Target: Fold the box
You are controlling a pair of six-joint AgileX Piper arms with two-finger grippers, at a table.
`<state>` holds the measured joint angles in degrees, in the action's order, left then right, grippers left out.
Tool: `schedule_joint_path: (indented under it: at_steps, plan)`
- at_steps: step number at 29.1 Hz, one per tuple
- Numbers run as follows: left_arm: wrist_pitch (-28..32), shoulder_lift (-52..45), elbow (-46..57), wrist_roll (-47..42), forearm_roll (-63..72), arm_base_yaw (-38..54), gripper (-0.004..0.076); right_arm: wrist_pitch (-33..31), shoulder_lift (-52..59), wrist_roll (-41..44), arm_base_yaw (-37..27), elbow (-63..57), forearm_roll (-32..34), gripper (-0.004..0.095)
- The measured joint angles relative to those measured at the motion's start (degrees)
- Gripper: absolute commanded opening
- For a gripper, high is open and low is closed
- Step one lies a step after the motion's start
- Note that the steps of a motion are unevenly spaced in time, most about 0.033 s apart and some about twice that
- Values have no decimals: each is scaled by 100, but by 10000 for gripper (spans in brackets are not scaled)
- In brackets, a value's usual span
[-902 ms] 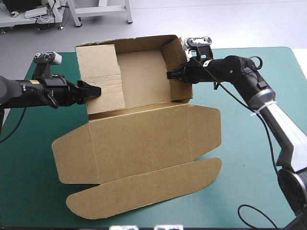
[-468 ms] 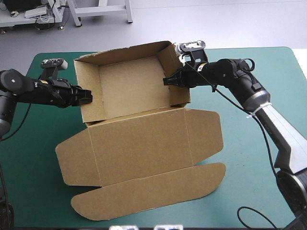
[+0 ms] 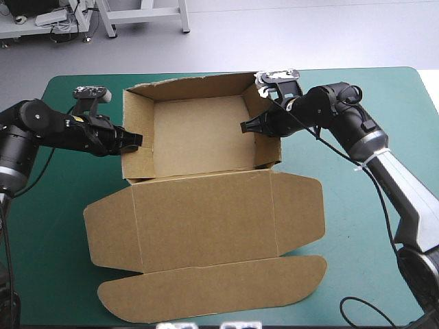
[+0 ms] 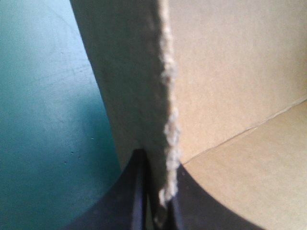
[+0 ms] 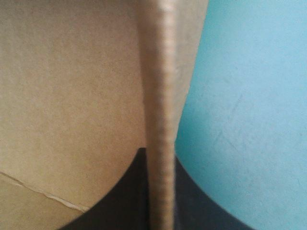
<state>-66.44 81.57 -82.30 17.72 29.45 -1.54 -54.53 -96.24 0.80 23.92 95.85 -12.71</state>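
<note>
The brown box point(image 3: 199, 133) is held up as an open tray over the far half of the table, all its walls raised. Its lid point(image 3: 206, 219) stretches toward the near edge. My left gripper point(image 3: 136, 140) is shut on the tray's left wall point(image 3: 137, 154) from outside. In the left wrist view, the wall's ragged edge point(image 4: 165, 96) runs between the black fingers of that left gripper point(image 4: 158, 201). My right gripper point(image 3: 245, 127) is shut on the right wall point(image 3: 266, 140). The right wrist view shows this wall's edge point(image 5: 160, 86) clamped in the right gripper point(image 5: 160, 196).
The lid's side flaps point(image 3: 298, 209) and its long rounded front flap point(image 3: 212, 288) spread flat almost to the table's near edge. Teal-green cover point(image 3: 62, 205) shows bare on the left and right point(image 3: 363, 240) of the box.
The left inner panel, earlier leaning over the tray floor, now stands as an upright wall. My left gripper has shut on it. The whole box has shifted a little to the right.
</note>
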Motion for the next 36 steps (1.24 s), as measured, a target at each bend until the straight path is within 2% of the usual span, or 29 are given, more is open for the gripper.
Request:
schedule_joint_path:
  at_steps: [5, 12, 21, 29, 36]
  plan:
    - [54, 49, 6, -455, -525, -506, -9, -562, 12, 428, 6, 12, 431, -14]
    - [50, 493, 11, -988, -1196, -1253, -9, -1150, -182, 694, 13, -215, 707, -15]
    - [29, 1259, 11, -1393, -1581, -1655, -9, -732, -318, 787, 8, -1201, 640, -17]
    - [174, 1716, 11, -1457, -1675, -1716, -9, -434, -588, 877, 8, -1270, 660, -17]
    - [458, 1917, -42, -1627, -1997, -1988, -8, -412, -826, 917, -10, -1264, 683, -9]
